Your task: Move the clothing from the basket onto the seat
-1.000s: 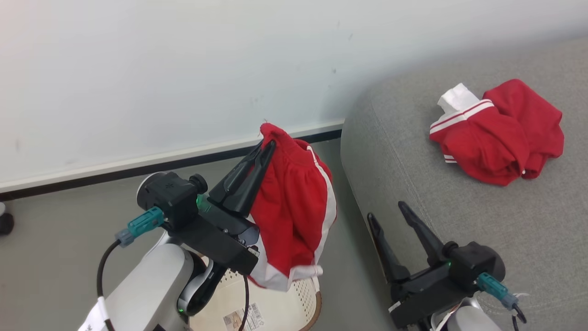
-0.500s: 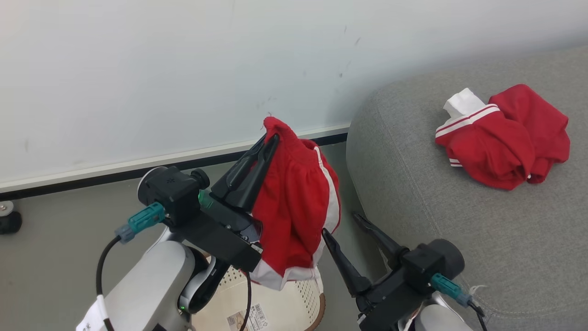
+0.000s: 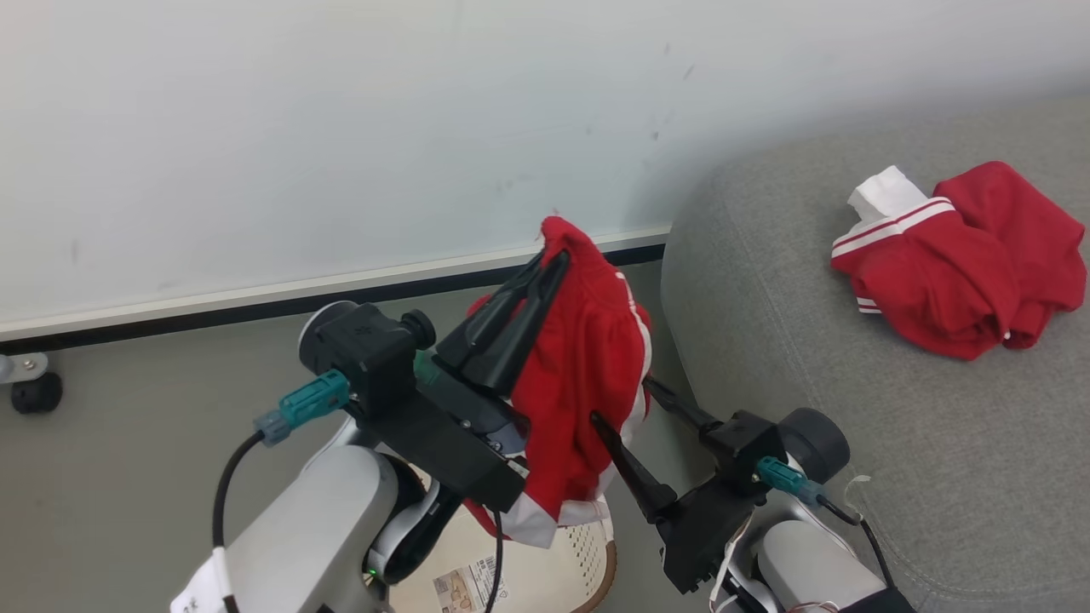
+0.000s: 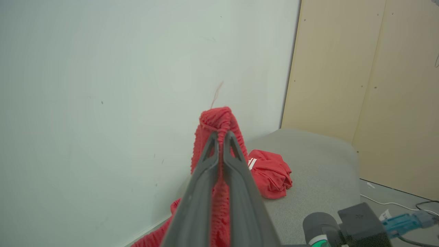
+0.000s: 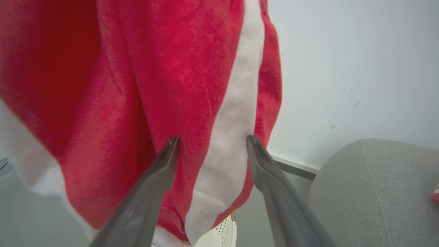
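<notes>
Gently: your left pincer (image 3: 555, 255) pinches the limp, light garment (image 3: 588, 375) up top; close your spread right pincer (image 3: 620, 400) on its stripe.

White wall (image 3: 341, 128), dark skirting strip (image 3: 170, 321), grey floor (image 3: 128, 460), black caster wheel (image 3: 36, 393), beige panels (image 4: 384, 85), white floor cable (image 4: 394, 204)

A barcode sticker (image 3: 462, 587) is seen on the cream basket (image 3: 579, 549); its print is too small to be read.
</notes>
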You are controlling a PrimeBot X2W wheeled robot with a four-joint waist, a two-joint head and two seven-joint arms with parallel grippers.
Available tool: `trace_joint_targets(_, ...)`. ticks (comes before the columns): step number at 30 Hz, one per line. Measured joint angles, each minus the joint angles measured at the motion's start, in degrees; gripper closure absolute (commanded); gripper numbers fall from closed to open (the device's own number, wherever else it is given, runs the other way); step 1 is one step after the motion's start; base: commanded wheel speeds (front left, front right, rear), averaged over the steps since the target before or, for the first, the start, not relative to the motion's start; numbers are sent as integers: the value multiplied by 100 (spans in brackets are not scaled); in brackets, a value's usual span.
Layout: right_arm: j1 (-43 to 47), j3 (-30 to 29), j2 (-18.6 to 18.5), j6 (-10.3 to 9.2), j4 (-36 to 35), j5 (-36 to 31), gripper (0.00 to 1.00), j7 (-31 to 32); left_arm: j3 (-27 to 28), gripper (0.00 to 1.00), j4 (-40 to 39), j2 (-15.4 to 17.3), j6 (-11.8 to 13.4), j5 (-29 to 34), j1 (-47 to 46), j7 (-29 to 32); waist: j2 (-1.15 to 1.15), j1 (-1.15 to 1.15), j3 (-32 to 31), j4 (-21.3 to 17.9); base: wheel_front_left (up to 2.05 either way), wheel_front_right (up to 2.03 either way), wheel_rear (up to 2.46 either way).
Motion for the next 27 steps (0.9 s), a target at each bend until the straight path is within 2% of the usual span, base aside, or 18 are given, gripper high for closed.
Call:
trace_joint_targets(6, -230, 246, 41, 22, 515, 11, 0, 79, -145, 100, -51, -133, -9, -9, -45, 82, 0, 0, -9, 163, 0, 0, 0)
trace_joint_targets(14, -699, 539, 89, 51, 1046, 69, 0, 89, -241, 100, -111, -145, -51, -18, -80, 176, 0, 0, -9, 421, 0, 0, 0)
trace_joint_targets(15, -756, 575, 91, 52, 1096, 71, 5, 89, -244, 100, -114, -145, -52, -20, -81, 176, 0, 0, -7, 446, 0, 0, 0)
trace_joint_targets(16, -817, 620, 93, 52, 1151, 79, 35, 87, -246, 100, -114, -143, -52, -26, -81, 176, 0, 0, -5, 469, 0, 0, 0)
trace_joint_targets(17, -867, 656, 99, 52, 1201, 98, 53, 66, -247, 100, -114, -138, -52, -34, -81, 179, 0, 0, -5, 491, 0, 0, 0)
trace_joint_targets(18, -913, 684, 102, 52, 1247, 138, 96, 42, -252, 100, -113, -138, -52, -40, -81, 182, 0, 0, -5, 511, 0, 0, 0)
trace_joint_targets(19, -961, 724, 102, 52, 1288, 170, 100, 37, -250, 100, -114, -116, -52, -43, -80, 182, 0, 0, -6, 528, 0, 0, 0)
trace_joint_targets(27, -1087, 1035, 109, 55, 1287, 541, 100, -113, -185, 100, -79, 45, -30, -43, 7, 185, 0, 0, -25, 528, 0, 0, 0)
